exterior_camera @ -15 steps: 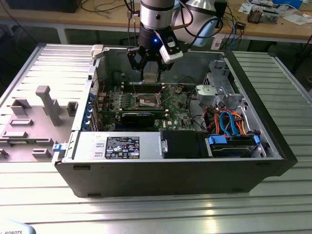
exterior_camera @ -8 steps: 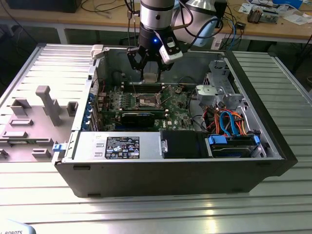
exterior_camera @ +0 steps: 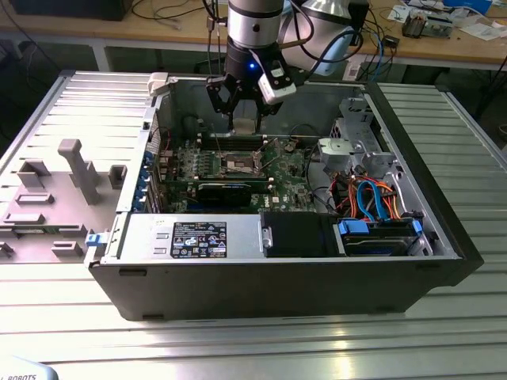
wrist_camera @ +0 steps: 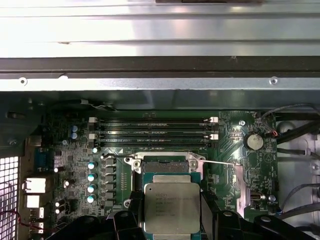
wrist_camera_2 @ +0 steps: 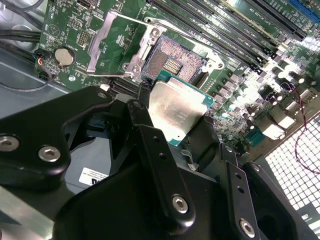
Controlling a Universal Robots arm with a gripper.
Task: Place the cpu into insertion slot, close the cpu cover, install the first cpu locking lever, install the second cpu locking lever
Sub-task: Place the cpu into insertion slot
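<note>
Starting at the exterior view's left: resting on the ribbed table (exterior_camera: 103, 103), a grey fixture (exterior_camera: 75, 166) with upright blocks. Sitting to its right, an open case (exterior_camera: 277, 293), holding a silver box (exterior_camera: 190, 237) along the near side, the green board (exterior_camera: 289, 170) on the floor farther in, and a drive cage (exterior_camera: 360, 146) with orange and blue cables (exterior_camera: 372, 198) at the exterior view's right. Hanging over the board, the tool (exterior_camera: 242, 111), clamping the cpu (wrist_camera_2: 177, 112) by its edges. Hovering just above the slot (wrist_camera_2: 172, 60), apart from it. Standing flipped open beside the slot, the cover (wrist_camera_2: 112, 42). Waiting to be done, judging by this: seating the cpu, closing the cover, latching both levers.
</note>
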